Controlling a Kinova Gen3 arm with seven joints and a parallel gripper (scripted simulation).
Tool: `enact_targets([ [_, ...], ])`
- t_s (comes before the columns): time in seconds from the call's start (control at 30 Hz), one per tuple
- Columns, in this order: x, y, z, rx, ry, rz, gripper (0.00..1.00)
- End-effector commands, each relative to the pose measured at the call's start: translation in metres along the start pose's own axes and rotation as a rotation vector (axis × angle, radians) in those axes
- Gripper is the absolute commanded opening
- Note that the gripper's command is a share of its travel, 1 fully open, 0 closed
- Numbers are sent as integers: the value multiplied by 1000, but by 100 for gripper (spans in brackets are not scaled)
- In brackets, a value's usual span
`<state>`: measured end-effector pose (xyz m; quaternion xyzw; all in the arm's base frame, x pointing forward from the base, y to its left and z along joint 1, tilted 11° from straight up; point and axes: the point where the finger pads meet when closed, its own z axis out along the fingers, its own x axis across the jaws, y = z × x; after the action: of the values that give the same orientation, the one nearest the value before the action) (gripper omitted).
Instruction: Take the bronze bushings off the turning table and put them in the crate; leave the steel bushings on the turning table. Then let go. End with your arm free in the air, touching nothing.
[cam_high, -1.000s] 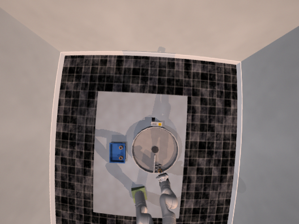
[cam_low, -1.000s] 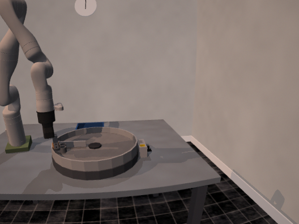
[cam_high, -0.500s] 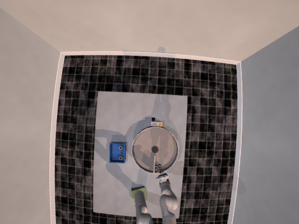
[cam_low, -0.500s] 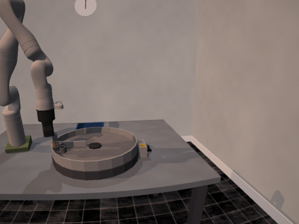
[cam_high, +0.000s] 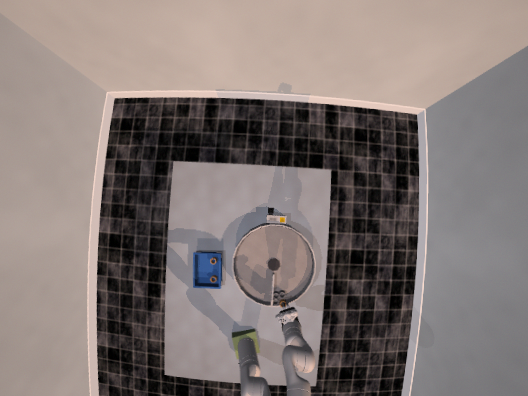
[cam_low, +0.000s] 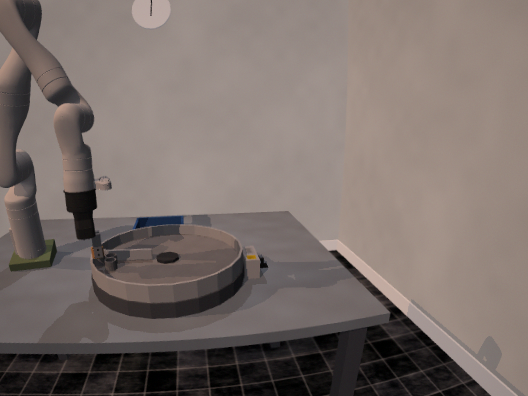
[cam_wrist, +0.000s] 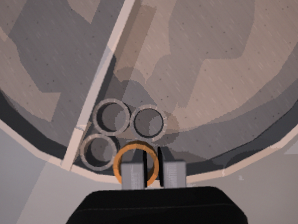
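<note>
A bronze bushing (cam_high: 282, 300) (cam_wrist: 119, 167) is in my gripper (cam_wrist: 152, 160), which is shut on its wall, one finger inside the ring and one outside. It is upright, just above the floor of the turning table (cam_high: 255, 247) (cam_low: 165, 292) (cam_wrist: 210, 85), close to the rim. Three steel bushings stand together beside it: one steel bushing (cam_wrist: 112, 101) near the bar, another steel bushing (cam_wrist: 148, 137) to its right, and a third steel bushing (cam_wrist: 85, 151) by the rim. Two bronze bushings (cam_high: 213, 261) (cam_high: 213, 279) are in the blue crate (cam_high: 195, 272) (cam_low: 159, 220).
A thin bar (cam_high: 273, 285) (cam_low: 132, 254) (cam_wrist: 103, 75) crosses the turning table from near its dark hub (cam_high: 273, 264) (cam_low: 167, 257) to the rim, left of the steel bushings in the wrist view. A small box (cam_high: 276, 219) (cam_low: 253, 267) is at the turning table's far side. The arm stands on a green base (cam_low: 47, 257).
</note>
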<state>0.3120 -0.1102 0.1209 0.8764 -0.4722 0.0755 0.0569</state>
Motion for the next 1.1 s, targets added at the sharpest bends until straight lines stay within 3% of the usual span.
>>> enact_targets([
  [0.0, 0, -1, -1, 2, 2, 0, 0],
  [0.7, 0, 0, -8, 2, 1, 0, 0],
  [0.87, 0, 0, -28, 2, 2, 0, 0],
  [1.07, 0, 0, -28, 2, 2, 0, 0],
])
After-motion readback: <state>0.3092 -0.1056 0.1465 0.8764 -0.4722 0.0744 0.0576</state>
